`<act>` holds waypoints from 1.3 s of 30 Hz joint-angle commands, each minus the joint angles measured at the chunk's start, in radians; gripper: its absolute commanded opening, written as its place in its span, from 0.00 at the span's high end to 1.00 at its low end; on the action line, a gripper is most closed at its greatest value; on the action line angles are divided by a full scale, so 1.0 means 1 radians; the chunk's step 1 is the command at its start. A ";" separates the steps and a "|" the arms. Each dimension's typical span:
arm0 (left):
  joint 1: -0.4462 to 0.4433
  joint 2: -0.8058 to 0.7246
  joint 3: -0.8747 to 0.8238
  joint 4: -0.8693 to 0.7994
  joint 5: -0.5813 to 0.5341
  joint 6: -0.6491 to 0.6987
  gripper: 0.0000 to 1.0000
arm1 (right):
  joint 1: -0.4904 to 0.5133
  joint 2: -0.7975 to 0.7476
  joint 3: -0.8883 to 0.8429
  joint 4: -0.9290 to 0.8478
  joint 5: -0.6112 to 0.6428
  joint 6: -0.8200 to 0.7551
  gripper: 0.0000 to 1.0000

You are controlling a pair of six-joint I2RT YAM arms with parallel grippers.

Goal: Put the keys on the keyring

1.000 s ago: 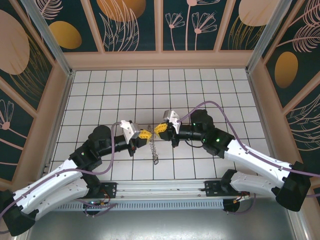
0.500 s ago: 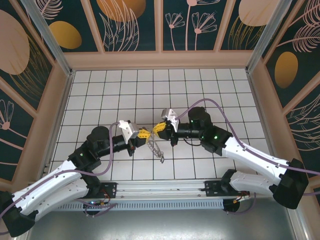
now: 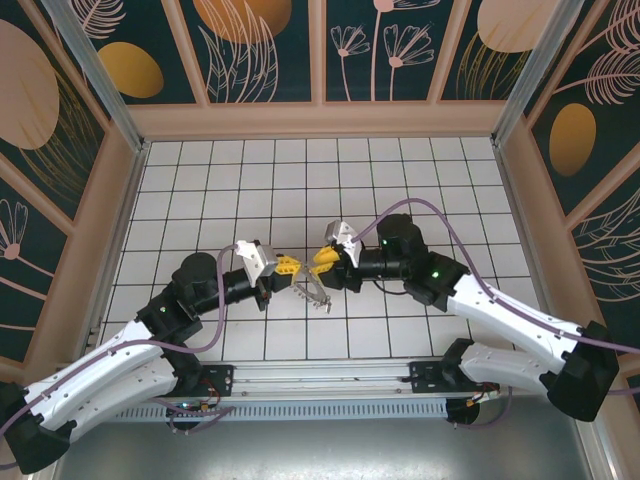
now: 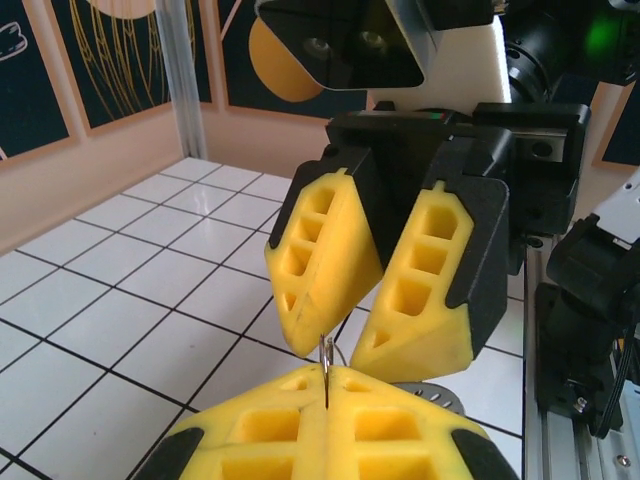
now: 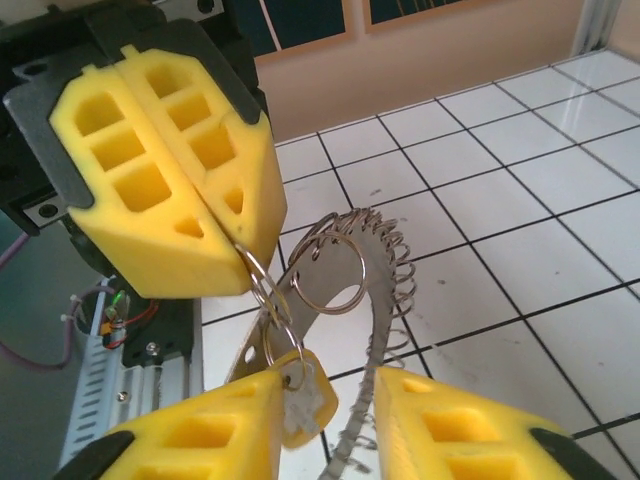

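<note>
My left gripper (image 3: 291, 268) is shut, pinching a thin metal keyring (image 4: 326, 352) edge-on between its yellow fingertips (image 4: 270, 420). From that keyring (image 5: 260, 283), linked small rings carry a curved grey fringed band of keys (image 5: 388, 275) and a small yellow-orange piece (image 5: 312, 405). My right gripper (image 5: 330, 388) stands open around the hanging bunch, and the yellow-orange piece rests against its left finger (image 5: 200, 440). In the left wrist view the right gripper (image 4: 340, 345) hovers open just above my left gripper (image 4: 326, 378). From above, the keys (image 3: 312, 292) dangle between both grippers.
The white tiled floor (image 3: 300, 180) spreads out behind the grippers, bounded by beige walls (image 3: 320, 118). A metal rail (image 3: 320, 375) with the arm bases runs along the near edge. Purple cables (image 3: 400, 210) loop over both arms.
The dangling keys have swung up and bunched closer beneath the grippers. My right gripper has shifted slightly lower and toward the keys. The left gripper stays shut on the ring.
</note>
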 commanded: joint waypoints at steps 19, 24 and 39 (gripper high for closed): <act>-0.004 -0.034 -0.014 0.151 0.187 -0.008 1.00 | 0.017 -0.032 -0.021 0.167 -0.128 -0.058 0.63; -0.004 -0.034 -0.015 0.154 0.181 -0.009 1.00 | 0.022 -0.026 -0.025 0.175 -0.147 -0.058 0.68; -0.004 -0.042 -0.018 0.171 0.175 -0.027 1.00 | 0.036 -0.027 -0.030 0.138 -0.114 -0.084 0.97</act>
